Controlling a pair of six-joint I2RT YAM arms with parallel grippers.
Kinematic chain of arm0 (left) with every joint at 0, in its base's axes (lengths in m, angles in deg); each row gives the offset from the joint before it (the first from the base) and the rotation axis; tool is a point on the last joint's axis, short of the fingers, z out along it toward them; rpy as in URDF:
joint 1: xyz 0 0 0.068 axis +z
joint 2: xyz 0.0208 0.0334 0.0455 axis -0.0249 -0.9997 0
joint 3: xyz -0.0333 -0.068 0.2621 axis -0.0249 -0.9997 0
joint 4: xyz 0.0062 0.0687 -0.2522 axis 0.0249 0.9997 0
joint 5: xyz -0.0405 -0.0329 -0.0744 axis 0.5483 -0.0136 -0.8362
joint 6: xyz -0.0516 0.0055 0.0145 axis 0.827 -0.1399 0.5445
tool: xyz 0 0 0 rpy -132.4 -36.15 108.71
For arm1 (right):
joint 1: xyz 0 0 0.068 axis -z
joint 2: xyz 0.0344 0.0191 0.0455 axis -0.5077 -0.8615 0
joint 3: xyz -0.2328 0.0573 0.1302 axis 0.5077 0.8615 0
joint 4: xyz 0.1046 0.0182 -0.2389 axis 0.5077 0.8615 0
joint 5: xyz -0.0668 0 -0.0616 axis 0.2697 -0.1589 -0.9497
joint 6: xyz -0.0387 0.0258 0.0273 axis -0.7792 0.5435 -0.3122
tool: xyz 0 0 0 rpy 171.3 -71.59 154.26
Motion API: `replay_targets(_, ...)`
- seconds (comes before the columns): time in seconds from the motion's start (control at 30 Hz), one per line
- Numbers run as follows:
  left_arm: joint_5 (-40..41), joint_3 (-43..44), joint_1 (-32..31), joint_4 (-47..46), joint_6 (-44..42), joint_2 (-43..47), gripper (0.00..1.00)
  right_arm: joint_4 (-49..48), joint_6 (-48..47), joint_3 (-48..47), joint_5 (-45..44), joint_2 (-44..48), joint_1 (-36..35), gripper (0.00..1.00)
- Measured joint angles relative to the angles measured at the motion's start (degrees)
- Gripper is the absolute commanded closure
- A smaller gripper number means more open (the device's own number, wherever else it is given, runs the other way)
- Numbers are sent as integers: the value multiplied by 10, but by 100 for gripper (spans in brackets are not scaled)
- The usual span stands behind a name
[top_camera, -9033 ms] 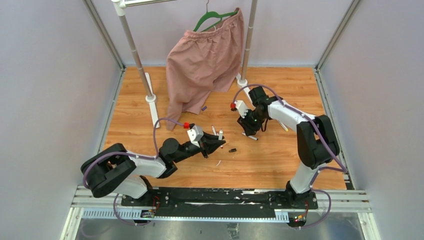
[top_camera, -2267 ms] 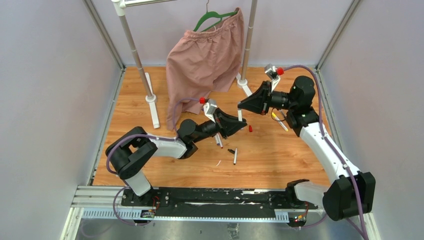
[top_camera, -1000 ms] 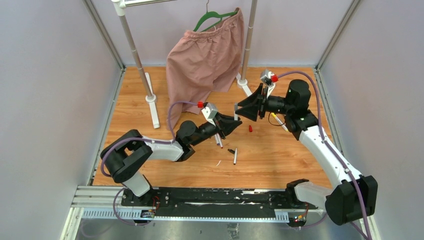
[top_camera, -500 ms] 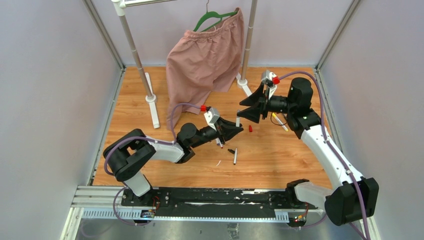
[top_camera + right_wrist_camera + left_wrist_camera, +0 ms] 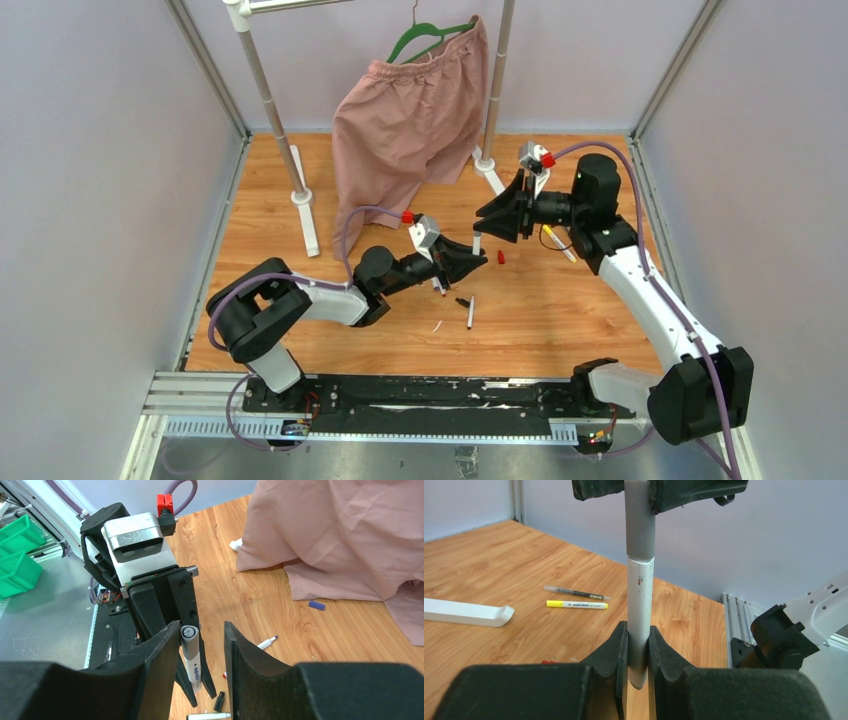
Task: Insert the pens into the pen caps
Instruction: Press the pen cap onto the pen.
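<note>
My left gripper [image 5: 468, 262] is shut on the lower end of a white pen [image 5: 477, 244] and holds it upright above the table. In the left wrist view [image 5: 638, 636] the pen [image 5: 640, 605] carries a grey cap [image 5: 640, 527] on its upper end. My right gripper [image 5: 492, 222] is at that cap end. In the right wrist view [image 5: 201, 628] its jaws stand apart, with the grey cap [image 5: 190, 639] beside the left finger [image 5: 160, 647]. Loose on the table lie a red cap [image 5: 501, 257], a black cap [image 5: 463, 301], a white pen [image 5: 470, 312] and a purple-tipped pen [image 5: 266, 642].
A pink garment [image 5: 410, 120] hangs from a rack [image 5: 262, 90] at the back. A yellow pen [image 5: 576, 604] and a black pen [image 5: 574, 593] lie near a white rack foot [image 5: 466, 614]. A purple cap [image 5: 316, 605] lies by the garment's hem.
Since a second ago my left gripper has shifted a little right and nearer with the pen. The right gripper stays at the pen's cap end. Nine seconds ago only my right gripper was low over the table.
</note>
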State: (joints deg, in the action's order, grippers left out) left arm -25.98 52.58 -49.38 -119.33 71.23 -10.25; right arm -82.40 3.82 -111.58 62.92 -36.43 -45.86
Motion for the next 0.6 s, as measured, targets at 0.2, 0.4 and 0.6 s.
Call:
replay_targets(0.2, 0, 0, 0, 1, 0, 0, 100, 3, -2, 0, 9, -4, -5, 79)
replay_targets(0.4, 3, 0, 0, 4, 1, 0, 100, 8, -9, 0, 15, -4, -8, 96)
replay_targets(0.6, 19, 0, 0, 4, 12, 1, 100, -3, -7, 2, 6, -4, -12, 100)
